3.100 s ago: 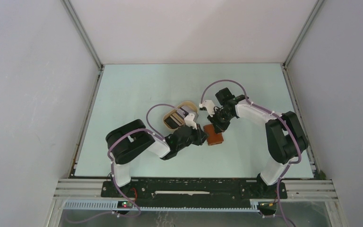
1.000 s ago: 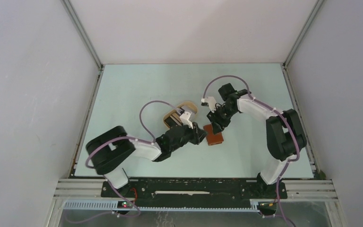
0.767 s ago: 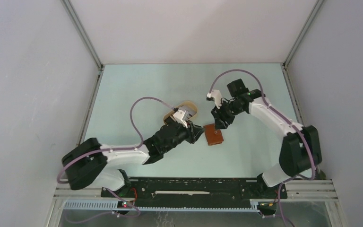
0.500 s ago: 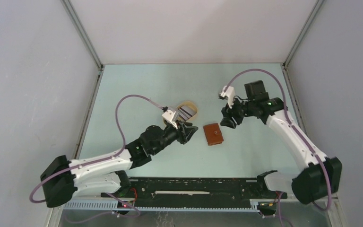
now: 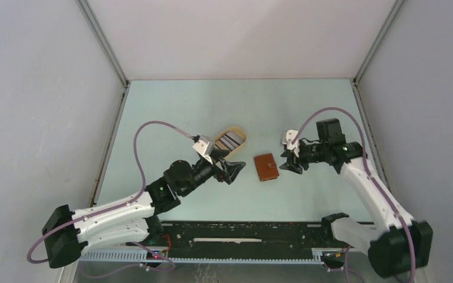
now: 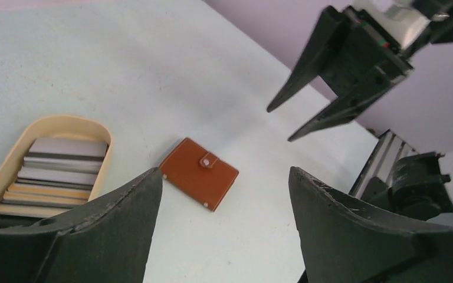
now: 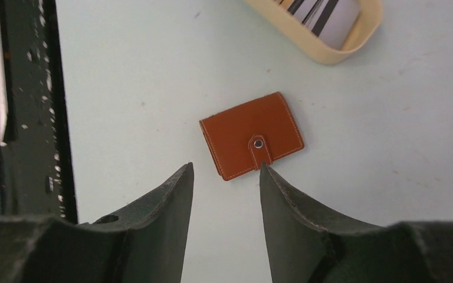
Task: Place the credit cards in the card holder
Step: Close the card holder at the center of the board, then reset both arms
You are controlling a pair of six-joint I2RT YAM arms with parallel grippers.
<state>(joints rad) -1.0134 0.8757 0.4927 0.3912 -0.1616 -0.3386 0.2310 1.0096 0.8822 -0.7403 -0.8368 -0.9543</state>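
Note:
The card holder (image 5: 266,167) lies shut and snapped on the pale table, reddish-brown, with nothing touching it. It also shows in the left wrist view (image 6: 199,173) and the right wrist view (image 7: 251,143). The credit cards (image 5: 231,140) stand stacked in an oval tan tray (image 5: 235,127), grey and white with dark stripes (image 6: 53,171). My left gripper (image 5: 236,173) hangs just left of the holder, open and empty (image 6: 224,171). To the holder's right my right gripper (image 5: 283,162) is also open and empty (image 7: 226,166), its tips well above the table.
The tray rim (image 6: 65,119) sits left of the holder in the left wrist view, and at the top (image 7: 330,56) in the right wrist view. A black rail (image 7: 23,106) runs along the table's near edge. Grey walls close in three sides.
Both grippers have lifted away from the card holder, left arm toward the left, right arm toward the right. The left jaws have opened wider. The holder stays put, shut.

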